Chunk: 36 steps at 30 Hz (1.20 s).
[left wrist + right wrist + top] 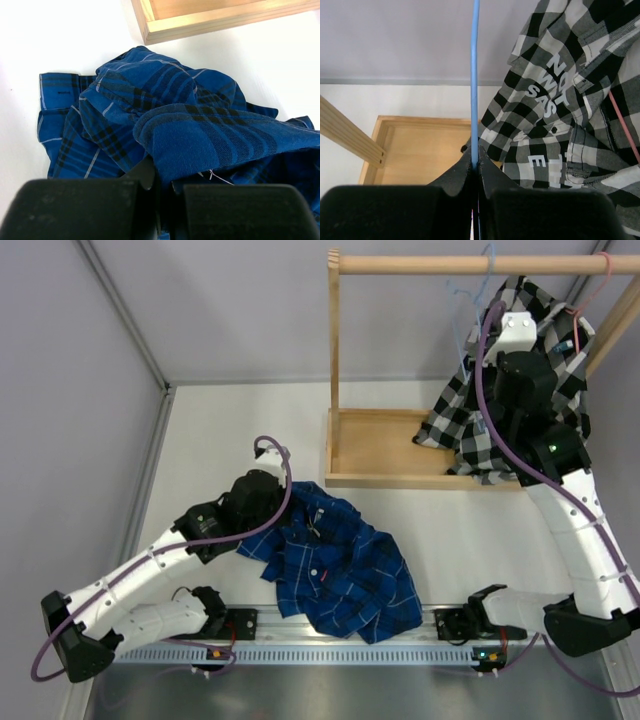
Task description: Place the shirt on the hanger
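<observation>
On the white table (250,430), the shirt (340,570) lay crumpled near the front edge, a fold of it pinched in the clenched left gripper (165,187). At the wooden rack (480,264), the hanger (475,75) was clamped by the right gripper (476,162), beside a black-and-white checked shirt (560,125). Fetching the hanger was judged the step in hand; next, it would need to be lifted off the rack and brought to the shirt.

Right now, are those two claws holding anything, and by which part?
The left gripper pinches a fold of the shirt; the right gripper clamps a wire of the hanger.
</observation>
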### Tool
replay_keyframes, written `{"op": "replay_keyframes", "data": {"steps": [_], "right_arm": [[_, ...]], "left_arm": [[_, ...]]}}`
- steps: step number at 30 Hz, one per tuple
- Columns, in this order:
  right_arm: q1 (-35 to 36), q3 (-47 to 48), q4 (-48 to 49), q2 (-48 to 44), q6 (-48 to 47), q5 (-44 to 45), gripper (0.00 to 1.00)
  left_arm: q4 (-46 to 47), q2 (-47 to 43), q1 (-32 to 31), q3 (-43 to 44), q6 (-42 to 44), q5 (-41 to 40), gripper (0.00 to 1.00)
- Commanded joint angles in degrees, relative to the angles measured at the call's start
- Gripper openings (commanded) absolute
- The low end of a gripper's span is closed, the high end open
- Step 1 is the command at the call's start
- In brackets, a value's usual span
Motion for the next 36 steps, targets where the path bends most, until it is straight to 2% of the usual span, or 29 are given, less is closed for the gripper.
{"op": "replay_keyframes", "data": {"steps": [1,11,16,20,26,32,35,36], "right_arm": [[-1.36,3.84,4.24,0.07,-1.45,-5.34,0.0],[-2.86,4.99,6.87,-1.16,-4.53,-11.15,0.0],[-2.86,2.36,10.12,-4.15,-4.88,-13.35,0.0],[-2.86,1.83,9.52,-5.29,-4.62,-14.67,0.0],[-2.86,-4.14,4.6,-12.48,-2.33,-17.74,0.0],[-2.86,-14.34,-1.02,-23.03,1.8,-29.16,0.0],[-2.86,-18.82,-5.77,-29.61,1.45,-38.98,0.0],[-2.86,-21.01,-6.82,-30.77,1.19,-45.89,0.0]], "left_arm": [[2.2,0.06,0.22,0.38,-1.3,0.06,0.0],[4.23,1.72,0.22,-0.42,-2.53,0.94,0.0],[4.84,1.46,0.22,-0.07,-3.94,0.06,0.0],[5.19,2.08,0.22,0.11,-4.73,-0.47,0.0],[5.55,5.41,0.48,2.56,-8.07,-5.29,0.0],[6.42,10.77,4.07,5.65,-10.53,-3.11,0.0],[9.32,13.23,7.49,5.91,-10.27,0.31,0.0],[9.85,14.63,8.47,6.17,-10.18,2.76,0.0]]}}
